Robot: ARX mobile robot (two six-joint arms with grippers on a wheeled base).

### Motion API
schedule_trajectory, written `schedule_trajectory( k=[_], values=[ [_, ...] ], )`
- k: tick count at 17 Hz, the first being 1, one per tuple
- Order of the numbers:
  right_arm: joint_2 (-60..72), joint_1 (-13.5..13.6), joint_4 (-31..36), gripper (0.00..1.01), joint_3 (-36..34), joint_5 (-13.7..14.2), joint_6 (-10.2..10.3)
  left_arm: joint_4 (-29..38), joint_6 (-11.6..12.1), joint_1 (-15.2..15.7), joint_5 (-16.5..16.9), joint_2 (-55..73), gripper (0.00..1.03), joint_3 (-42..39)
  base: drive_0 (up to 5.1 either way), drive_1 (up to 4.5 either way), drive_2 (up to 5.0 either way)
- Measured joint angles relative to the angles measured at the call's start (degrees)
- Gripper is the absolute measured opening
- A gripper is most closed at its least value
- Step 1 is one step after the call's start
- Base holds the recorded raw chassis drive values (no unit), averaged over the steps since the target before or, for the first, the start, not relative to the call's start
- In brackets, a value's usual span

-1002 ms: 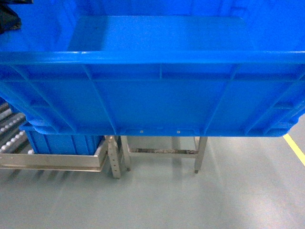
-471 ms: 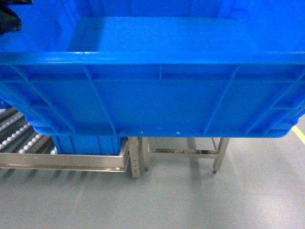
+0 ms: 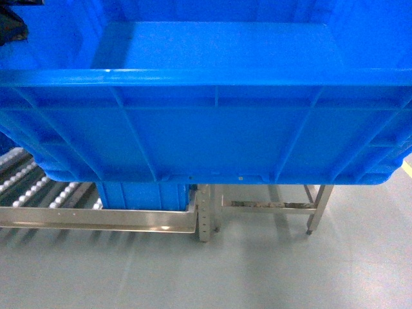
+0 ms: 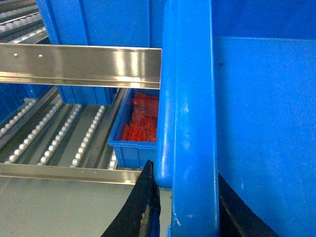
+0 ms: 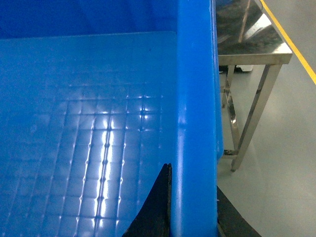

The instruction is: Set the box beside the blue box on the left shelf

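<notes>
the blue plastic crate (image 3: 212, 138) is carried off the floor between both arms, its long axis running left to right across the head view and filling most of it. the left gripper (image 4: 185, 205) is clamped over the crate's left rim, one dark finger outside the wall and one inside, and the right gripper (image 5: 190, 210) pinches the right rim the same way. the grey flow rack (image 3: 96, 217) with its white roller rails (image 3: 38, 187) lies below and to the left of the crate, so the left arm is the nearer one. on those rollers sits the other blue box (image 3: 145, 194), partly hidden under the carried crate; in the left wrist view a smaller blue bin of red parts (image 4: 140, 126) sits on a lower level. a steel table frame (image 3: 270, 206) stands to the right. by my judgement, the crate must travel left and forward to land beside that box.
</notes>
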Motion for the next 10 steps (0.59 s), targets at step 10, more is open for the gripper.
schedule_trajectory(
  k=[10],
  values=[
    [0.04, 0.0, -0.17, 0.08, 0.0, -0.07, 0.0, -0.15, 0.02, 0.02, 0.0, 0.0, 0.17, 0.0, -4.7, 2.67, 2.7]
  ],
)
